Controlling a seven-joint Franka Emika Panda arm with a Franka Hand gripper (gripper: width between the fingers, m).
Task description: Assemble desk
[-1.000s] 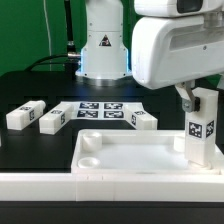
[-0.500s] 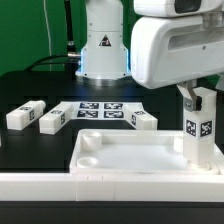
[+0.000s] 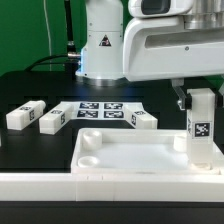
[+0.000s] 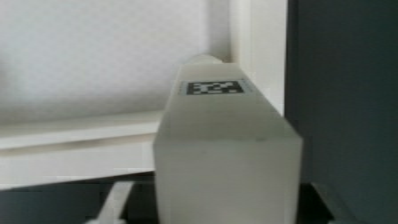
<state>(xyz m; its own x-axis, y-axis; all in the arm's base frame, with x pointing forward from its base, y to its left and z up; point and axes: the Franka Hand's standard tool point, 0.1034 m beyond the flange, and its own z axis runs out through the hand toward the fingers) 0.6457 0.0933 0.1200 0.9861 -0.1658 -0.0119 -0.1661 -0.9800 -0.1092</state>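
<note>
The white desk panel [image 3: 130, 150] lies flat at the front, rim up, with round corner sockets. My gripper [image 3: 201, 96] is shut on a white tagged leg [image 3: 204, 127] and holds it upright on the panel's corner at the exterior view's right. The leg's lower end sits at that corner socket. In the wrist view the leg [image 4: 222, 140] fills the middle, with the panel [image 4: 89, 70] beyond it. Three more legs lie on the black table: two [image 3: 25, 115] [image 3: 53, 118] at the exterior view's left and one [image 3: 145, 120] behind the panel.
The marker board [image 3: 100, 110] lies flat behind the panel, between the loose legs. A long white rail [image 3: 100, 186] edges the table at the front. The robot base [image 3: 103, 45] stands at the back.
The gripper housing has turned about the leg and now spreads further toward the exterior view's left. The leg has stayed upright at the corner, shifted only slightly.
</note>
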